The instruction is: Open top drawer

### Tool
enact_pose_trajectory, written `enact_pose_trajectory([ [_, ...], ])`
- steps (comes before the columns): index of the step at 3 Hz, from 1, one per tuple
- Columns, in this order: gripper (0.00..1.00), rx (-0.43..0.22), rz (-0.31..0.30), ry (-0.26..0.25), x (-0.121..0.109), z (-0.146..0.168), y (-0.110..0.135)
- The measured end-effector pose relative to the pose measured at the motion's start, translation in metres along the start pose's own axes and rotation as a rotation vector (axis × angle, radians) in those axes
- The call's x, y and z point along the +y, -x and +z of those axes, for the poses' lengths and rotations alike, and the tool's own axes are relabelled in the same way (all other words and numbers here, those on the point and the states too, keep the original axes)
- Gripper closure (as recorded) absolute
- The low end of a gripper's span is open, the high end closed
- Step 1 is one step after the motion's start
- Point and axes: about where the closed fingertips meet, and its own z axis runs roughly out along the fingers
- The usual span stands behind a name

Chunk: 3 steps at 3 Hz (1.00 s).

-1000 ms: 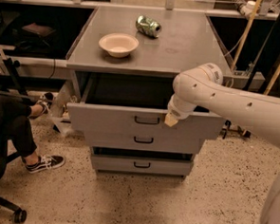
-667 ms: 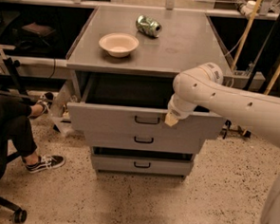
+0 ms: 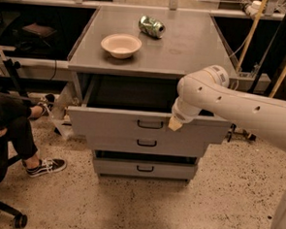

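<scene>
The top drawer of the grey metal cabinet stands pulled out toward me, its dark inside open to view behind the wide front. Its small black bar handle sits at the centre of the front. My gripper is at the end of the white arm that reaches in from the right. It rests at the upper edge of the drawer front, just right of the handle. The middle drawer is shut, and so is the bottom drawer.
On the cabinet top stand a beige bowl and a crushed green can. A seated person's leg and sneaker are at the left, by a chair wheel. Poles and cables stand at the right.
</scene>
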Motion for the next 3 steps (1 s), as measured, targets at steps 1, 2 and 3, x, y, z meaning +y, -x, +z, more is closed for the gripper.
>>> enact_pose_trajectory([
  [1, 1.0, 0.009, -0.005, 0.002, 0.0014, -0.0011, -0.0027],
  [2, 1.0, 0.007, -0.005, 0.001, 0.0042, -0.0025, -0.0056],
  [3, 1.0, 0.007, -0.005, 0.001, 0.0043, -0.0039, -0.0047],
])
